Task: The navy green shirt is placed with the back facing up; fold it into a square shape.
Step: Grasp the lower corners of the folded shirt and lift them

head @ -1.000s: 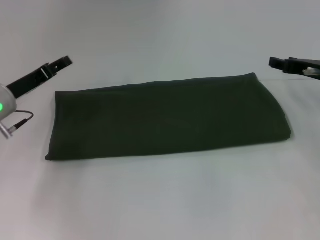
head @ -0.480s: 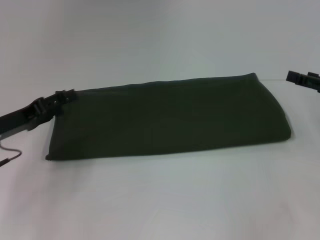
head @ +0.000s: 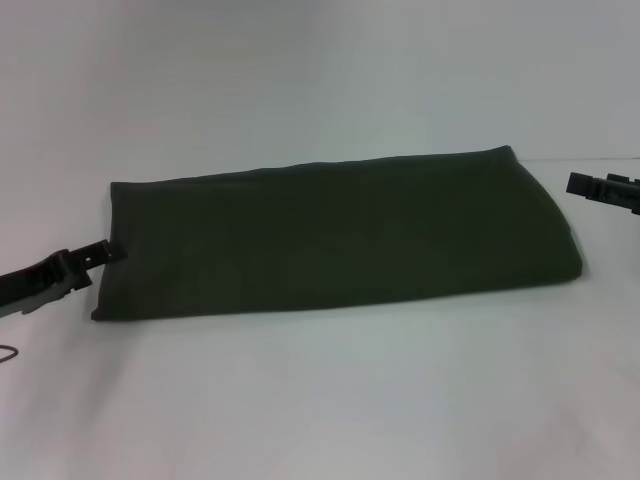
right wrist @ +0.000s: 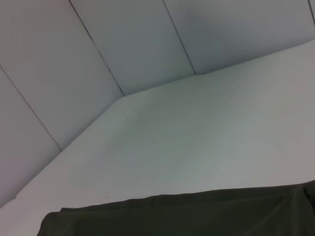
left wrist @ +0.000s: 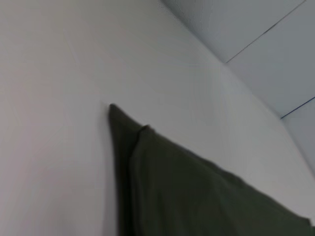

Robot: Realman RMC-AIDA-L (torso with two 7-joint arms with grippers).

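Navy green shirt [head: 340, 235] between left pincer [head: 108, 251] and right pincer [head: 578, 184]

I see soft, even, diffuse light, no glare anywhere. The head view is slightly soft overall. The shirt [head: 340, 235] reads as a flat dark mass with almost no fold detail and a thin shadow along its near edge on the white table [head: 330, 400]. The left wrist view is blurry and the wall panels dim.
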